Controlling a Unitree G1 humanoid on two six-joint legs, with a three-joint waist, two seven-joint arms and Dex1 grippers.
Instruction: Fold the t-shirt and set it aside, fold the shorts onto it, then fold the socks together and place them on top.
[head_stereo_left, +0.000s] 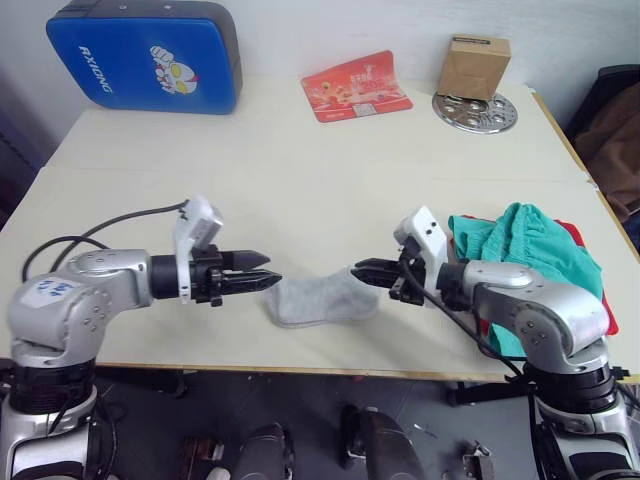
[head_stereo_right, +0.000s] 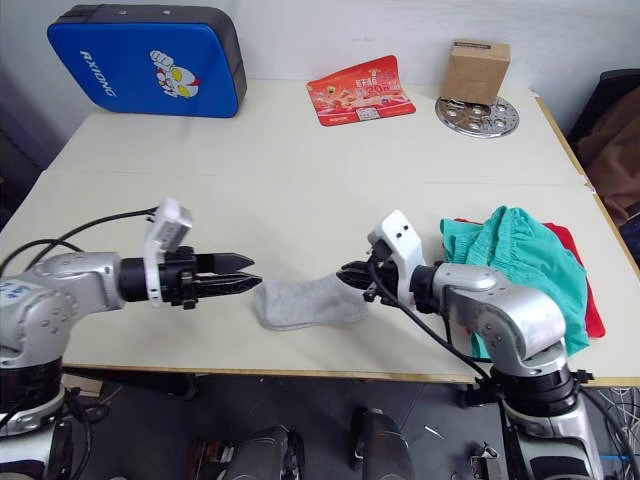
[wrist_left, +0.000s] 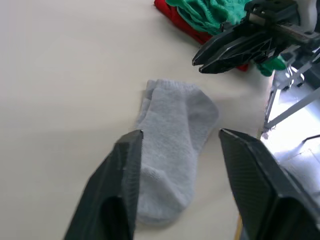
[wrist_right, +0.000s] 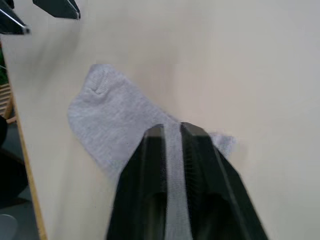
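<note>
The grey socks lie flat near the table's front edge, and a doubled edge shows at one end. My left gripper hovers at their left end, open, with its fingertips spread wider than the cloth. From the right, my right gripper points at their other end, its fingers almost together and holding nothing; I cannot tell if it touches the cloth. To the right, the teal shorts sit bunched on the red t-shirt, whose edges stick out beneath them.
A blue padded case leans at the back left. A red printed card, a cardboard box and a metal disc stand along the back. The table's front edge runs just below the socks.
</note>
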